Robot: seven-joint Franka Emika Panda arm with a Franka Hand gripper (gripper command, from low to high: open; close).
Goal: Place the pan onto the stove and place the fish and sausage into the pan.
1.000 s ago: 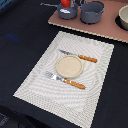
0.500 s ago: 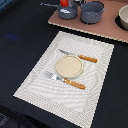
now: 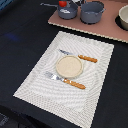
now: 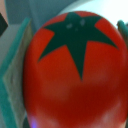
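Pan (image 3: 67,11) sits on the stove (image 3: 107,27), its handle running toward the exterior view's left. A tomato fills my wrist view. My jaws are closed on it.

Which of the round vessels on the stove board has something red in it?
The small blue-grey saucepan at the exterior view's left end of the pinkish-brown stove board; the larger grey pot beside it shows none.

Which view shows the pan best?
Exterior view: the pan sits on the stove beside the pot, with something red and white in it. The wrist view is filled by a red, tomato-like object; no pan is recognisable there.
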